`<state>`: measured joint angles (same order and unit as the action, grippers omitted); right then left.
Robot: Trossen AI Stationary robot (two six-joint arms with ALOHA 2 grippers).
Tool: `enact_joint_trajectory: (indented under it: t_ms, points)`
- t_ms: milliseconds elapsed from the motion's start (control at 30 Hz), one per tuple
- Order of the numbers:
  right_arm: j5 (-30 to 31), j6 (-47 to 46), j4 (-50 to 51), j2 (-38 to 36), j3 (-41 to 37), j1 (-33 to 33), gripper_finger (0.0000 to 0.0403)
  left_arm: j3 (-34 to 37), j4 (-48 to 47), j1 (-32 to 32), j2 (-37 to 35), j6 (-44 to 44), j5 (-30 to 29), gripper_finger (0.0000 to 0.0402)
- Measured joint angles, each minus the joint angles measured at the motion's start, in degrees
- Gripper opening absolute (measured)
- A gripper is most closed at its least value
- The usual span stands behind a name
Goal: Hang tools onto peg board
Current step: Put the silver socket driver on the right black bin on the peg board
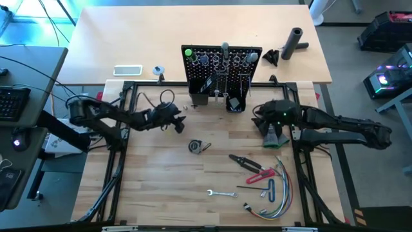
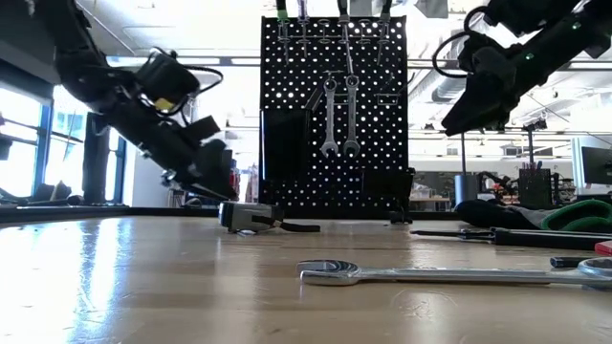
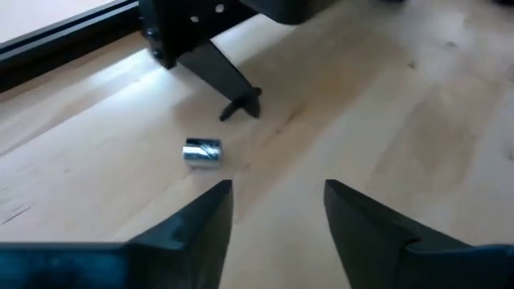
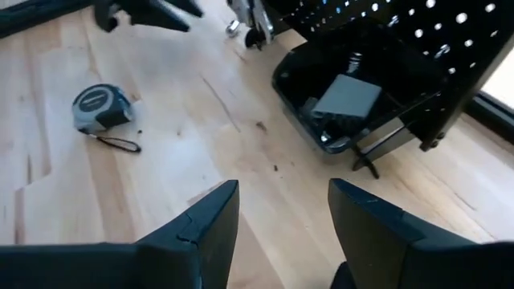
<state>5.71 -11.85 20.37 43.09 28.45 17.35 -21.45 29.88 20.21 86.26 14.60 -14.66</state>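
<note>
peg board [image 1: 222,61]: standing upright at the far edge of the table, two wrenches [image 2: 340,115] and a row of screwdrivers already hanging on it.
left gripper [image 3: 277,201]: hovering low near the board's left foot, fingers apart, holding nothing; a small silver socket [image 3: 201,152] is lying just ahead.
right gripper [image 4: 281,210]: waiting above the table right of the board, fingers apart, empty.
still lying on table: tape measure [image 1: 196,146], red pliers [image 1: 254,169], wrench [image 1: 221,193], hex keys [image 1: 269,190].
progress: looking roughly half done.

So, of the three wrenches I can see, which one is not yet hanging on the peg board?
The silver wrench lying flat on the table, near its front edge. The other two wrenches hang upright, side by side, on the peg board.
</note>
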Motion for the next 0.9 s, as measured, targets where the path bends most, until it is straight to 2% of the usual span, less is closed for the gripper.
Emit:
enact_joint_trajectory:
  t_ms: [167,433,733,900]
  points:
    - [0.1,-1.9,0.2,0.0,0.0,-2.3,0.0187,-5.2,-6.2,1.3,2.9,2.2,-3.7,0.0230]
    - [2.2,-3.0,0.4,0.0,0.0,-4.8,0.0186,-10.6,-14.5,3.7,3.1,-2.7,-3.3,0.0239]
    - [3.1,-3.8,0.4,0.0,0.0,-6.2,0.0186,-11.3,-15.9,10.8,3.1,-3.3,6.9,0.0239]
    - [3.0,-3.8,0.4,0.0,0.0,-6.3,0.0186,-11.3,-16.0,11.7,3.1,-3.3,9.4,0.0239]
